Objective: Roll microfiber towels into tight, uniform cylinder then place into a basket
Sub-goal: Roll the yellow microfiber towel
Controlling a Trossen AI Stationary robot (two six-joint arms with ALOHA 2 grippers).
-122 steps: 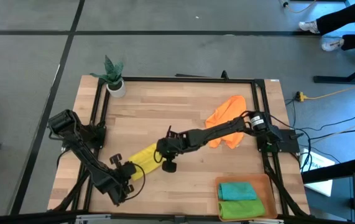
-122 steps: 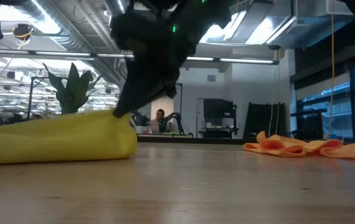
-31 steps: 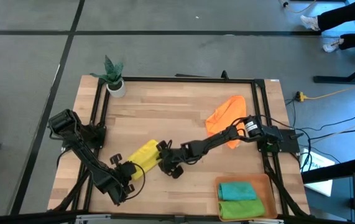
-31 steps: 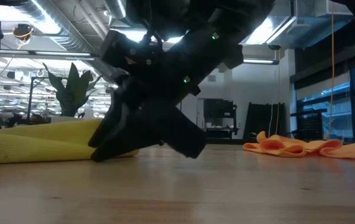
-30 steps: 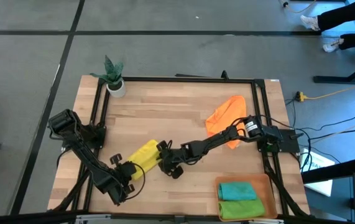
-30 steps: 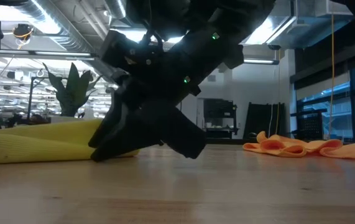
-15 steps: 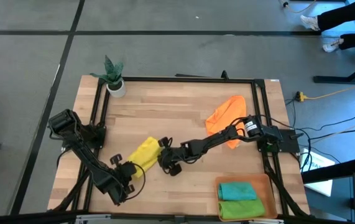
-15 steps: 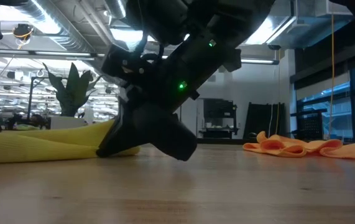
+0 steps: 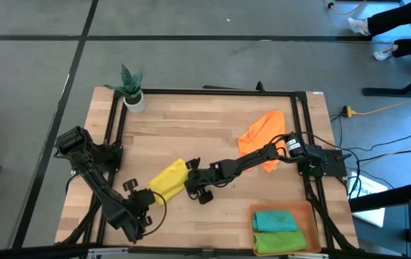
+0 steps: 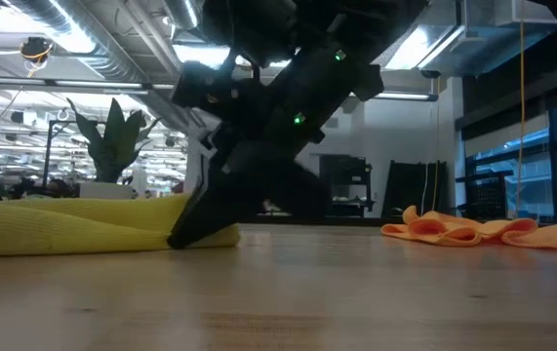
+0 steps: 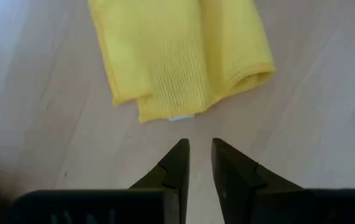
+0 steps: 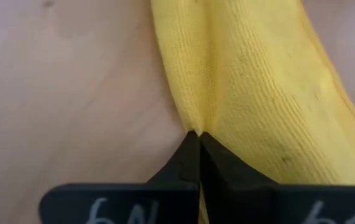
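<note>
The yellow towel point(image 9: 168, 178), loosely rolled and flattened, lies on the table left of centre. My right gripper point(image 9: 188, 184) is shut on its right end; the low view shows the fingers point(image 10: 192, 230) slanting down onto it. My left gripper point(image 11: 200, 158) hovers just off the towel's left end point(image 11: 165, 112), narrowly open with nothing between the fingers. The orange towel point(image 9: 263, 133) lies crumpled at the far right. The basket point(image 9: 309, 216) at the near right holds a teal roll point(image 9: 274, 221) and a green roll point(image 9: 277, 242). My right gripper pinches the yellow towel's right end between its two fingers, at a lengthwise crease in the cloth point(image 12: 197, 121); how many layers it has, I cannot tell. The fingers slant down from the table's right side. The towel stays lying on the table.
A small potted plant point(image 9: 132, 92) stands at the far left corner. A black frame point(image 9: 205, 91) runs around the tabletop. Bare wood lies between the yellow towel and the basket.
My right gripper has shut on the yellow towel's right end and rolled a little at the wrist. My left gripper has opened slightly and risen a little by the towel's left end. The towel has stayed on the table.
</note>
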